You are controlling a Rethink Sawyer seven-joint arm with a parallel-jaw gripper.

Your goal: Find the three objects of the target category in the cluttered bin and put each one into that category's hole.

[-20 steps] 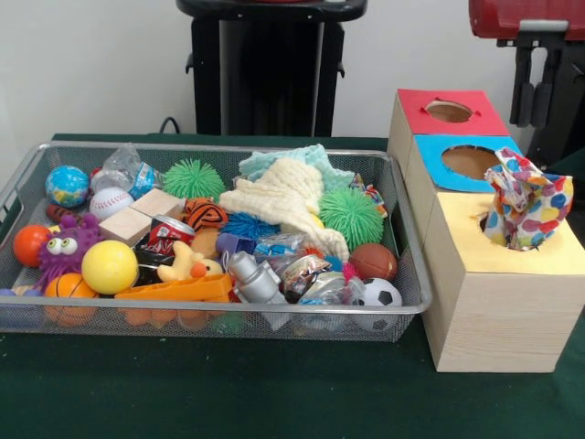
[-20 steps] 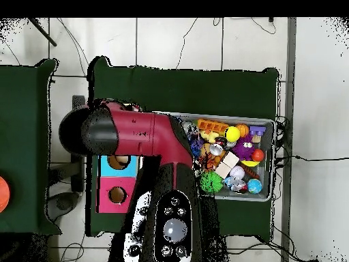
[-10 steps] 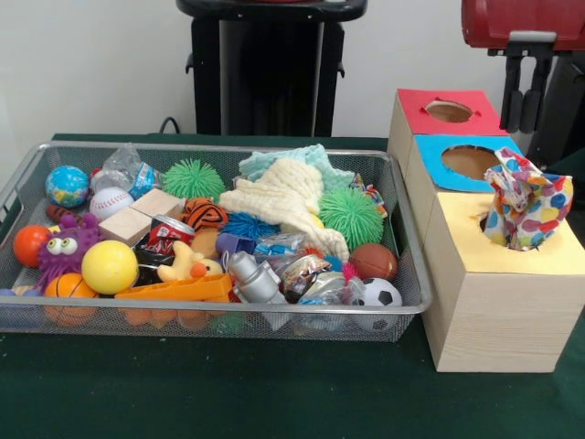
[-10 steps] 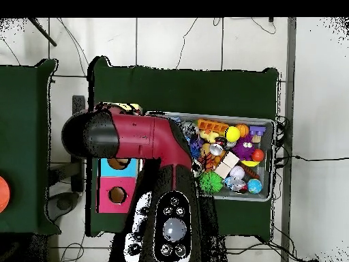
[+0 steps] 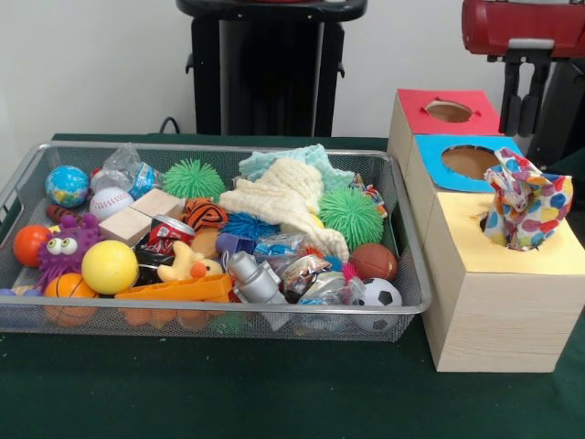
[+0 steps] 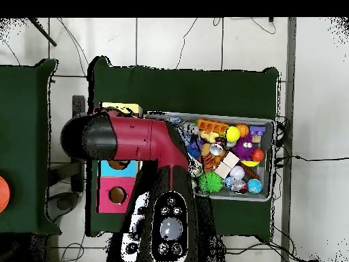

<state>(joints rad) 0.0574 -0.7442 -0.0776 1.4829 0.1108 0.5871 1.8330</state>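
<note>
Three wooden boxes with coloured tops stand along the right edge of the green bench (image 5: 274,402), beside the wire mesh bin (image 5: 402,274) heaped with toys. Front view: a multicoloured spotted cloth (image 5: 527,201) sits bunched in the yellow-topped box's hole (image 5: 489,222), probably the delivered target. The black pincer (image 5: 518,96) hangs closed and empty above the red-topped box (image 5: 450,112), clear of everything. Overhead view: the red arm (image 6: 140,140) covers much of the yellow-topped box; bin access lies open.
</note>
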